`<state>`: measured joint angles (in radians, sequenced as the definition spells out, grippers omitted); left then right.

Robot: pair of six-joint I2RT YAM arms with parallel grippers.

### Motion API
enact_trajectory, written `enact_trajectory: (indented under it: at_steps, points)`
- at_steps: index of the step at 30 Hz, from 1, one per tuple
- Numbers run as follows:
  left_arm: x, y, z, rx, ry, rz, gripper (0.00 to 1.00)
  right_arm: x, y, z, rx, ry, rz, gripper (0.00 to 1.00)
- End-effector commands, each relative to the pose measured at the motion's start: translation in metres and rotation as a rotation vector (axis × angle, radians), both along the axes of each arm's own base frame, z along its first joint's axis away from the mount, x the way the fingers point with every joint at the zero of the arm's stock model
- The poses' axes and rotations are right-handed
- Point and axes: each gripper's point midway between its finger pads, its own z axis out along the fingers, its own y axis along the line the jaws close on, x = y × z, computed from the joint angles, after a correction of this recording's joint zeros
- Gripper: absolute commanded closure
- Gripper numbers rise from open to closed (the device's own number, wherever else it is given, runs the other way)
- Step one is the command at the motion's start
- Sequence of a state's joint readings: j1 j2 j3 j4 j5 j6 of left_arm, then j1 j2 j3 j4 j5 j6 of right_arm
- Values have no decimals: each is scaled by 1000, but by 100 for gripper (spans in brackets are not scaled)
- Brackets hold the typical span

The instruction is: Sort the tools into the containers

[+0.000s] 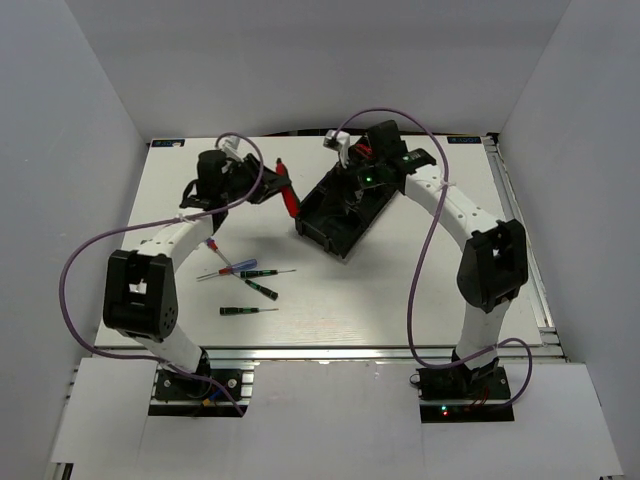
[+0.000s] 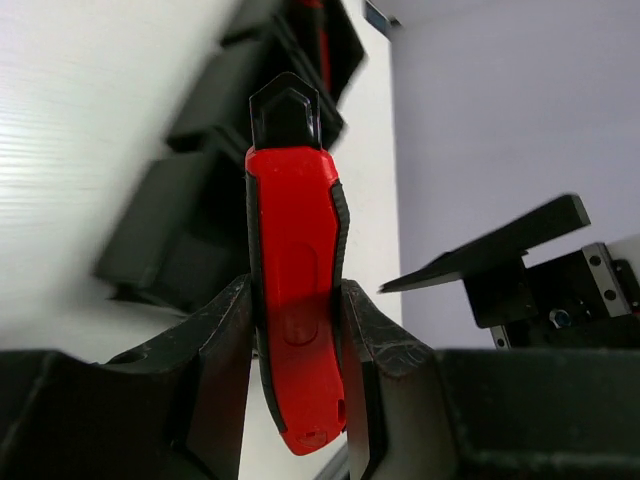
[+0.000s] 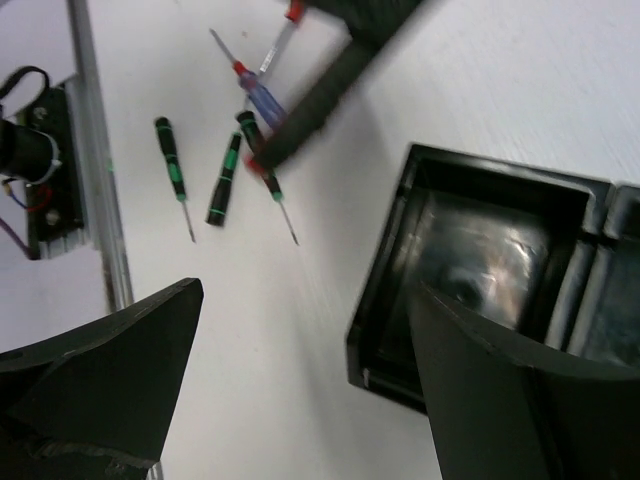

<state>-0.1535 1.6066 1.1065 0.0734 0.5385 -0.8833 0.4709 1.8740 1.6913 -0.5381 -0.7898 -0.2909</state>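
Observation:
My left gripper [image 1: 272, 186] is shut on a red-and-black utility knife [image 1: 288, 196], held above the table just left of the long black tray [image 1: 322, 226]. In the left wrist view the knife [image 2: 290, 220] stands upright between my fingers [image 2: 225, 330], with the tray [image 2: 190, 200] behind it. My right gripper [image 1: 368, 172] hovers over the tray, open and empty. Its wrist view shows an empty end compartment [image 3: 480, 250] under the right finger [image 3: 520, 400]. Three black-green screwdrivers [image 1: 258, 272] [image 1: 262, 289] [image 1: 247, 311] and a blue-red one [image 1: 224, 257] lie on the table front left. Something red [image 1: 362, 152] lies in the far compartment.
White walls enclose the table on three sides. A metal rail [image 1: 520, 240] runs along the right edge. Purple cables [image 1: 90, 250] loop off both arms. The left arm shows as a dark blur [image 3: 330, 80] over the screwdrivers [image 3: 225, 180] in the right wrist view.

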Motion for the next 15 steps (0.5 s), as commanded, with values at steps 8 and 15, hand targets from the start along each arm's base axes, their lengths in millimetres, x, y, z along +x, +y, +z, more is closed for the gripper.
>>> enact_trajectory:
  at_steps: [8,15]
  points:
    - [-13,-67,30,-93,-88,-146,100,6,34,27,69,108,-151,17]
    - [-14,-76,31,-98,-89,-161,100,-2,36,16,66,153,-209,21]
